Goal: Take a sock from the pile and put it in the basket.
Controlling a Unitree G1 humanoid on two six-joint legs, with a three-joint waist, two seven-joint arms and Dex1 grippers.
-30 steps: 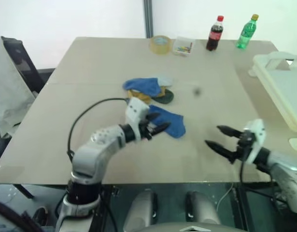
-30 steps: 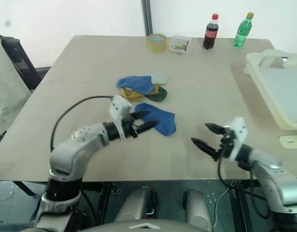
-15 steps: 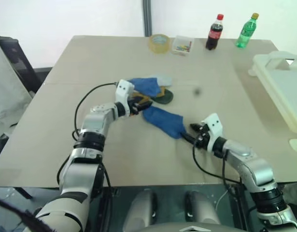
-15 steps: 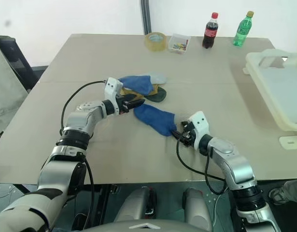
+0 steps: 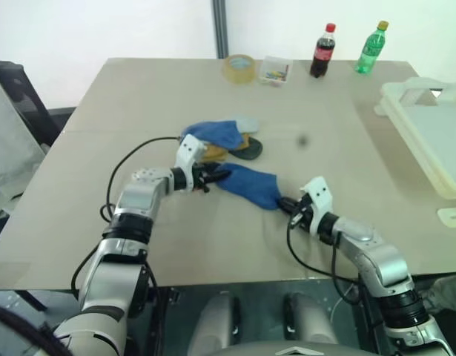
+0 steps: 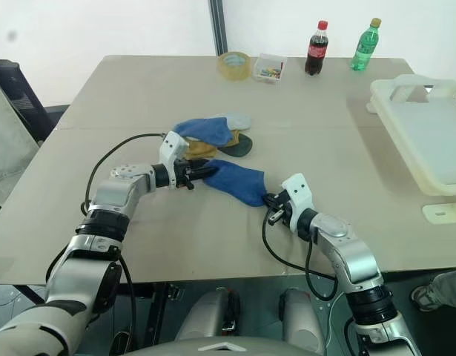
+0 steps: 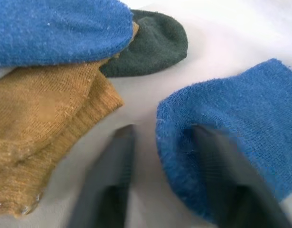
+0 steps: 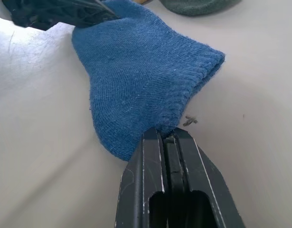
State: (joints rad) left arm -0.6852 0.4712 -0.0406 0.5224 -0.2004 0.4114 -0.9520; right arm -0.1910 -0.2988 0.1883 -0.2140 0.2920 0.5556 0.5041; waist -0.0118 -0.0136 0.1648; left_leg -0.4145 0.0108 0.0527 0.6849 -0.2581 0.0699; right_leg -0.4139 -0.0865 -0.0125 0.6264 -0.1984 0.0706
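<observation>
A loose blue sock (image 5: 251,186) lies flat on the table just in front of the pile (image 5: 224,139) of blue, mustard, dark green and pale grey socks. My right gripper (image 8: 167,135) is shut, pinching the blue sock's nearer edge. At the sock's other end, by the pile, my left gripper (image 5: 216,176) stands open, its fingers (image 7: 112,180) straddling the sock's edge (image 7: 183,128). The cream basket (image 5: 428,119) sits at the table's far right, away from both grippers.
Along the table's back edge stand a tape roll (image 5: 237,67), a small clear box (image 5: 274,70), a cola bottle (image 5: 320,50) and a green bottle (image 5: 370,47). A chair (image 5: 12,111) stands at the left of the table.
Both arms reached in over the table to the blue sock. The right gripper went from wide open to shut on the sock's near edge. The left gripper settled at its other end.
</observation>
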